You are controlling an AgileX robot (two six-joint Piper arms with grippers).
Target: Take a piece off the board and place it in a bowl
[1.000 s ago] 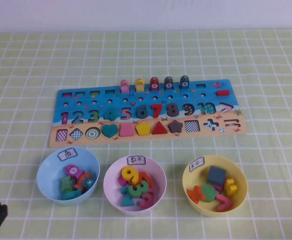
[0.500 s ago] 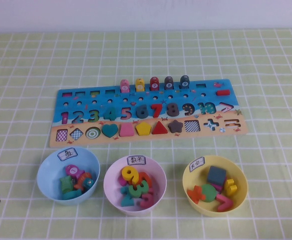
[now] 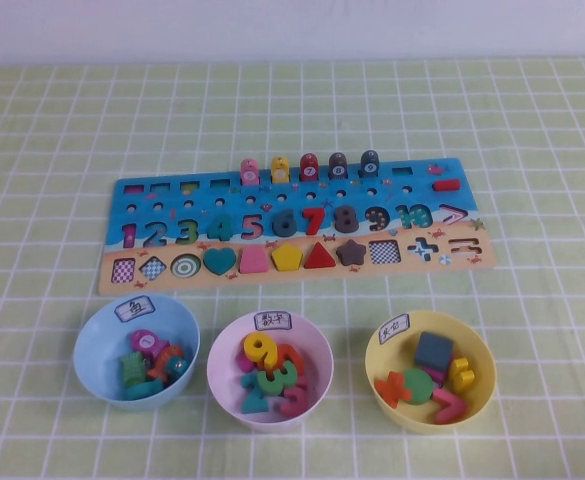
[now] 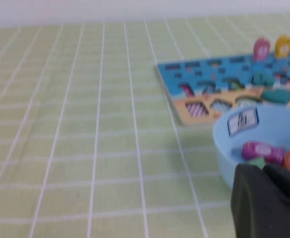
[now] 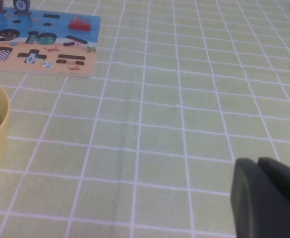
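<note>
The board lies across the middle of the table, with pink, yellow, red and two dark pegs standing along its far edge. The light blue bowl stands in front of the board's left end. Several pieces lie in it, among them a teal-green block and a pink one. My left gripper is shut and empty, above the table, well short of the light blue bowl. My right gripper is shut and empty over bare cloth, right of the board. Neither gripper shows in the high view.
A pink bowl with number pieces and a yellow bowl with shape pieces stand in a row with the blue one. The yellow bowl's rim shows in the right wrist view. A green checked cloth covers the table.
The dark tip of my left arm at the high view's bottom-left corner has drawn back out of the picture. Board, bowls and pieces have not moved.
</note>
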